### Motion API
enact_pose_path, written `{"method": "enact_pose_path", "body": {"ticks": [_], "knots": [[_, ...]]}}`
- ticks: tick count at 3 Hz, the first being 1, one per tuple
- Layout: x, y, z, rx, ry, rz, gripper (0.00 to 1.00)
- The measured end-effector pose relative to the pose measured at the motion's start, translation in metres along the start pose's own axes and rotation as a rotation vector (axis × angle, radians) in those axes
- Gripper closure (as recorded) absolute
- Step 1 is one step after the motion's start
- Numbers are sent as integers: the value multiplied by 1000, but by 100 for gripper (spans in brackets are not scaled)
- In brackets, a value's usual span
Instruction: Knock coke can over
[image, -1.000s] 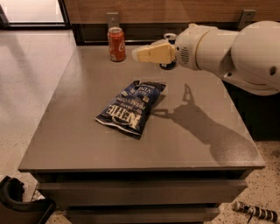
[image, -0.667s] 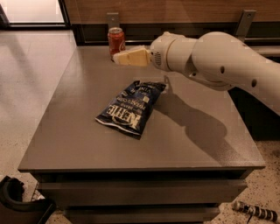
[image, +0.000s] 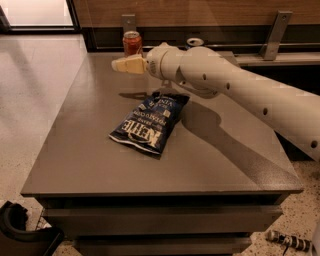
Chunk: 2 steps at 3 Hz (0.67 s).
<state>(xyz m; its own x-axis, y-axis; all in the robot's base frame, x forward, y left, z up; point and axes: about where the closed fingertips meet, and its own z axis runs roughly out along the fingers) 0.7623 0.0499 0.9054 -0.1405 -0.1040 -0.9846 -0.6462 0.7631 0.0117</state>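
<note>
The coke can (image: 132, 43), red-orange with a silver top, stands upright at the far edge of the grey table (image: 90, 150). My gripper (image: 120, 65) reaches in from the right on the white arm. Its cream fingers point left, just in front of the can and slightly left of it, a little above the tabletop. The lower part of the can is hidden behind the gripper.
A dark blue Kettle chip bag (image: 150, 122) lies flat mid-table, under the arm. A second can's silver top (image: 195, 42) shows behind the arm at the far edge. A wood-panelled wall with metal brackets runs behind the table.
The arm has swung left across the table. The gripper went from right of the can to in front of it and now past its left side. The can still stands.
</note>
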Motion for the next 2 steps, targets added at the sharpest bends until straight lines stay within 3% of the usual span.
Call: {"method": "enact_pose_path", "body": {"ticks": [2], "knots": [[4,-20,53,-19,-33,9,0]]}}
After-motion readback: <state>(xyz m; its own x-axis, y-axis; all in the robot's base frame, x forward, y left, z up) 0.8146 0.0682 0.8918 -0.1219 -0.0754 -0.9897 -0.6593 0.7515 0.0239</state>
